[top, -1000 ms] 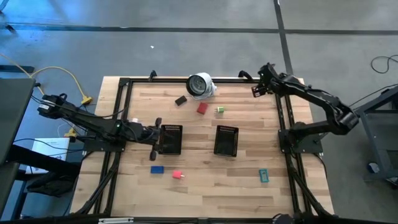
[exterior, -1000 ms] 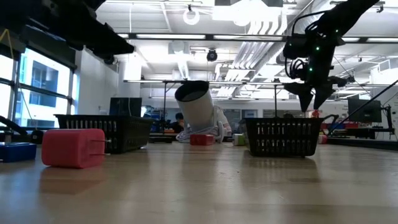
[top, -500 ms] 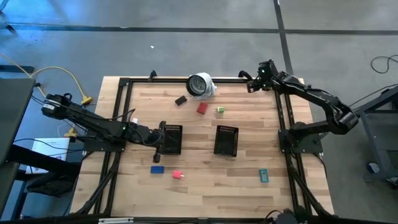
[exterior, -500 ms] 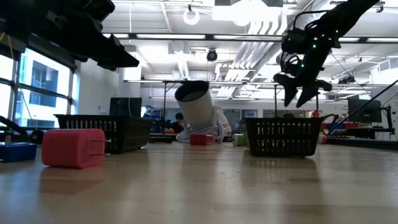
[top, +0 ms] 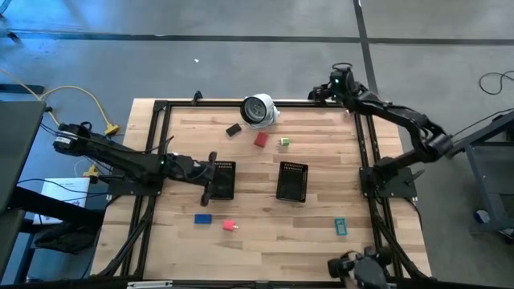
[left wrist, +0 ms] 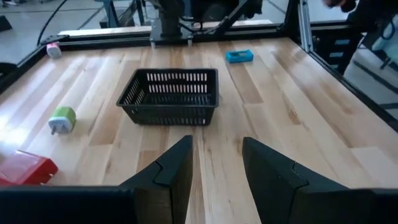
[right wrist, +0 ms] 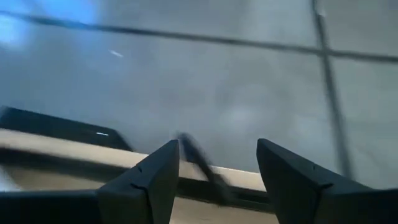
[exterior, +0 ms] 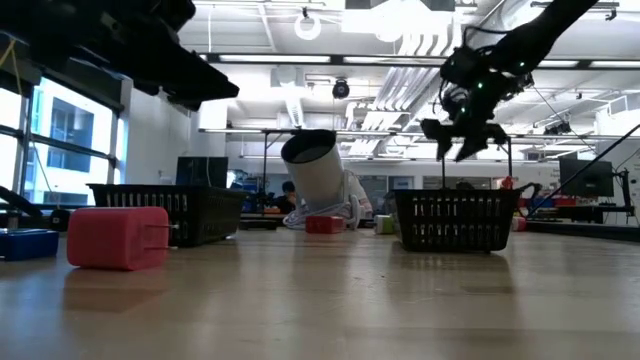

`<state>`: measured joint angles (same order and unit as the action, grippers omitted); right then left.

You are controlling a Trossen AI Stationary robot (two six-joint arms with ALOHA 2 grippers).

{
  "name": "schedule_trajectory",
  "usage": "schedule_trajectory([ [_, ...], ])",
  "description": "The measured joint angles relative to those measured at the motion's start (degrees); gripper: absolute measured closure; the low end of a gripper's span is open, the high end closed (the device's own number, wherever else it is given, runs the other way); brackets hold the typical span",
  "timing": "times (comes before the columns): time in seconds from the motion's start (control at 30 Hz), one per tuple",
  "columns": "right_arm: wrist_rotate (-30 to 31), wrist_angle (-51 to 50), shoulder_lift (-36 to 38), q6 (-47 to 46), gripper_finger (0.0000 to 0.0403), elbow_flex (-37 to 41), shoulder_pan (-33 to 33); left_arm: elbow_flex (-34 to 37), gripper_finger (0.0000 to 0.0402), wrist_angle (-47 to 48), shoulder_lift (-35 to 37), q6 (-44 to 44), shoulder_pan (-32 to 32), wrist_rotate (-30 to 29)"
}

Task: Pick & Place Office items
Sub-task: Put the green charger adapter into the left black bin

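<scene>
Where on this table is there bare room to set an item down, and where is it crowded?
Free: the near strip between the pink piece and the teal piece, and the right side beyond the right tray. Crowded: the far middle, where the white round object, dark piece, red piece and green piece cluster.

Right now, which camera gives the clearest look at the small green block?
The left wrist view: the small green block sits close, unobstructed, on the wood left of the black mesh tray. The high view shows it as a tiny speck; the low view catches only a sliver; the right wrist view misses it.
</scene>
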<state>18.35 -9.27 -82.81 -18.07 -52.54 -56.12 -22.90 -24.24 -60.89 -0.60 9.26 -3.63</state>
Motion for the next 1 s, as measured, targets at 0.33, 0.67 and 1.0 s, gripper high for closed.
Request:
schedule_trajectory([
  [0.33, 2.9, -9.3, -4.7, -3.4, 0.0200, -3.9, -4.0, 0.0, 0.0267, 0.2, -0.1, -0.3, -2.2, 2.9],
  [0.67, 3.1, -18.3, -5.5, -5.9, 0.0204, -3.9, -4.6, 0.0, 0.0267, 0.2, -0.1, 1.0, -2.5, 4.4],
  [1.0, -0.6, -29.4, -5.5, -8.0, 0.0246, -3.9, -2.5, 0.0, 0.0267, 0.2, -0.1, 2.3, -2.5, 5.9],
])
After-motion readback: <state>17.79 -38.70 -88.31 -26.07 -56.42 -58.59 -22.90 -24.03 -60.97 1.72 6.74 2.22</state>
